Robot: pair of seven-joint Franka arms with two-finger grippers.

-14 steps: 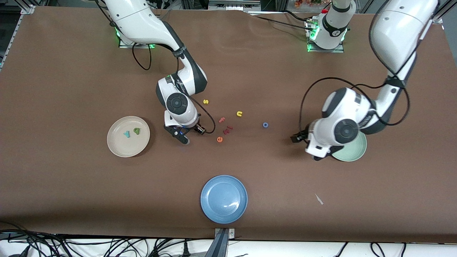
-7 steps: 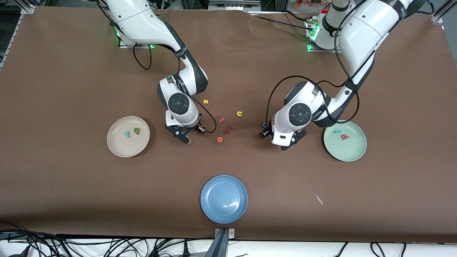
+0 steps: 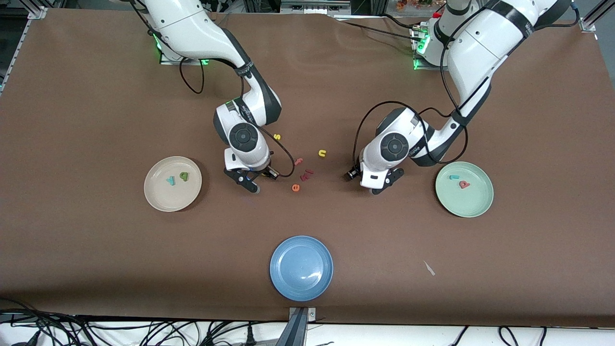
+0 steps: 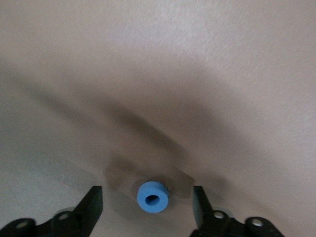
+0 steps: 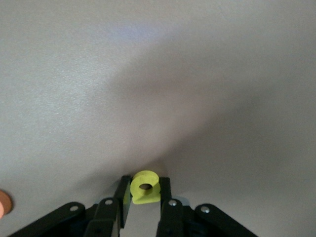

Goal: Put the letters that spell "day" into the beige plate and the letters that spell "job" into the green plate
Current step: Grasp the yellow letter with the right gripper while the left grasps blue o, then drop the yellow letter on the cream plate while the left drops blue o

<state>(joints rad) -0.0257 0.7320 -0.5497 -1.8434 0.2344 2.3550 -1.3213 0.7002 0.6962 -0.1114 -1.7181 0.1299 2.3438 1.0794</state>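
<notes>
My right gripper (image 3: 248, 184) is shut on the yellow "a" (image 5: 144, 186), between the beige plate (image 3: 157, 198) and the loose letters. That plate holds the teal "y" (image 3: 170, 180) and the dark green "d" (image 3: 183, 176). My left gripper (image 3: 379, 185) is low over the table with the blue "o" (image 4: 152, 197) lying between its open fingers (image 4: 92, 203), a gap on each side. The hand hides the "o" in the front view. The green plate (image 3: 473, 206) holds the teal "j" (image 3: 453, 177) and the salmon "b" (image 3: 464, 184).
Loose letters lie between the two grippers: a yellow "s" (image 3: 276, 136), a salmon "f" (image 3: 299, 161), a dark red piece (image 3: 306, 174), an orange "e" (image 3: 296, 188) and a yellow "n" (image 3: 322, 153). A blue plate (image 3: 301, 268) sits near the front edge, with a pale scrap (image 3: 429, 268) toward the left arm's end.
My left arm has swung from over the green plate to the blue "o", uncovering the plate, and its fingers have narrowed a little. My right gripper has shut on the yellow "a".
</notes>
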